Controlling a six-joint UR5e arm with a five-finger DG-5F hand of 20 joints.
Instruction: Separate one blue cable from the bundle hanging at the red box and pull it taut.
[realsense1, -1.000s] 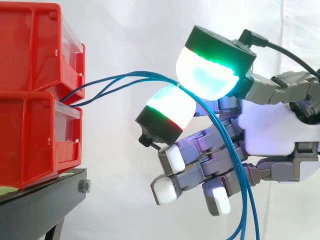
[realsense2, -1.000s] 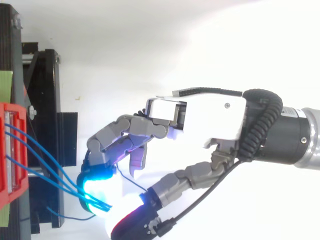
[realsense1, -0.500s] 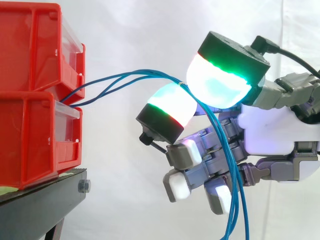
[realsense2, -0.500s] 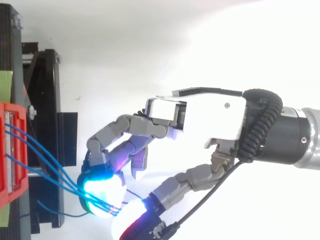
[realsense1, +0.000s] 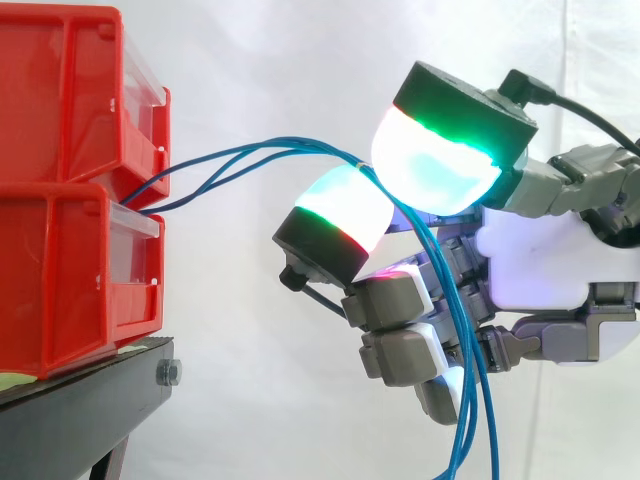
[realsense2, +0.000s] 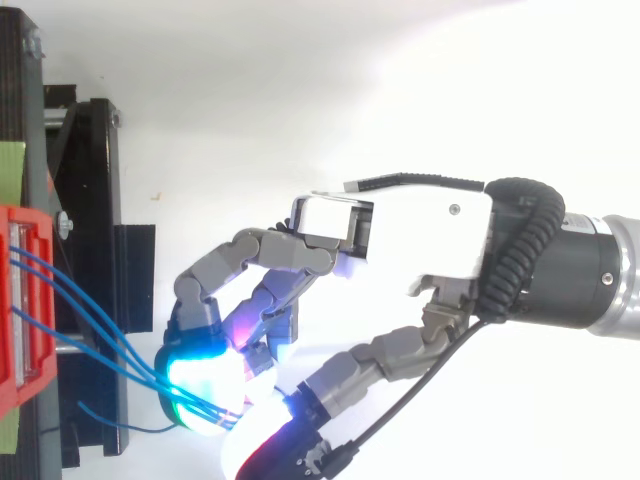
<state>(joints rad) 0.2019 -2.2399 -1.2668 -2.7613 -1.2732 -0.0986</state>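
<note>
- The hand (realsense1: 540, 270) comes in from the right. It is closed in a pinch, with its big glowing pads (realsense1: 435, 165) pressed toward each other near the top and its other fingers curled in toward the palm.
- The blue cables (realsense1: 300, 146) come out at the front of the red bins (realsense1: 60, 280). They arch across the gap to the hand, pass between the pinching pads, and hang down loose in front of the palm.
- The pinch seems placed there because the strands run close together at that spot and are easy to reach away from the bins.
- More than one strand lies in the pinch, so I judge that no single cable has been separated yet.
- The arch has slack in it, so nothing is pulled taut.
- Count of the bins: two, stacked one on the other, on one black stand (realsense1: 90, 400).
- Count of the cables: three strands are clear in the side view. From above there seem to be three at the bin, plus a loose end near the stand, though I cannot tell the exact number where they bunch at the pads.
</note>
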